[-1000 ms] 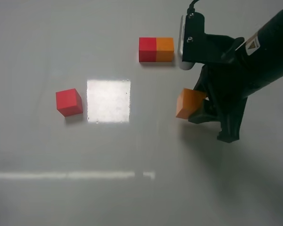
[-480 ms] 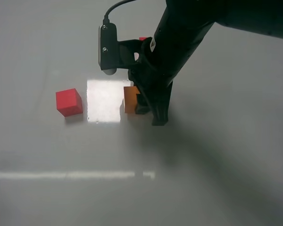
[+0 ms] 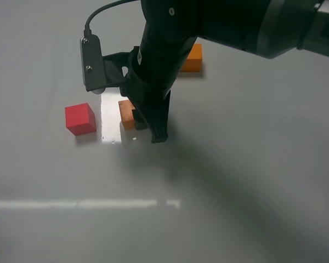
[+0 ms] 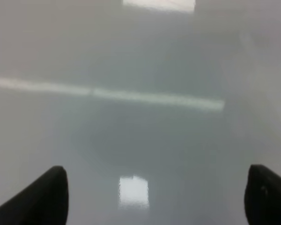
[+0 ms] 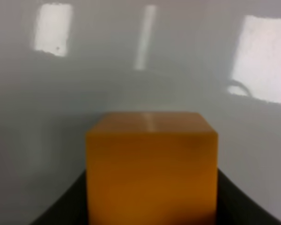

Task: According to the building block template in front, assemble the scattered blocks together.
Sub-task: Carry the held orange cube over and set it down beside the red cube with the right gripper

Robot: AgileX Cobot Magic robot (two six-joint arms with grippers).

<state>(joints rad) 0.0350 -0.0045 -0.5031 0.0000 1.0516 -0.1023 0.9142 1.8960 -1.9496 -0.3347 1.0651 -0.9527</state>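
Right gripper (image 3: pixel 140 121) clamps the orange cube (image 3: pixel 126 114), held near the red cube (image 3: pixel 80 119), apart from it. Its arm (image 3: pixel 170 38) hides the red half of the template (image 3: pixel 192 58) beyond. Left gripper (image 4: pixel 154 197), fingertips only in view, spread wide.

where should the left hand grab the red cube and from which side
Come straight down on the red cube and pinch its near and far side faces. It sits flat with nothing touching it, so those faces are reachable, and that grip leaves the face toward the orange cube free for joining.
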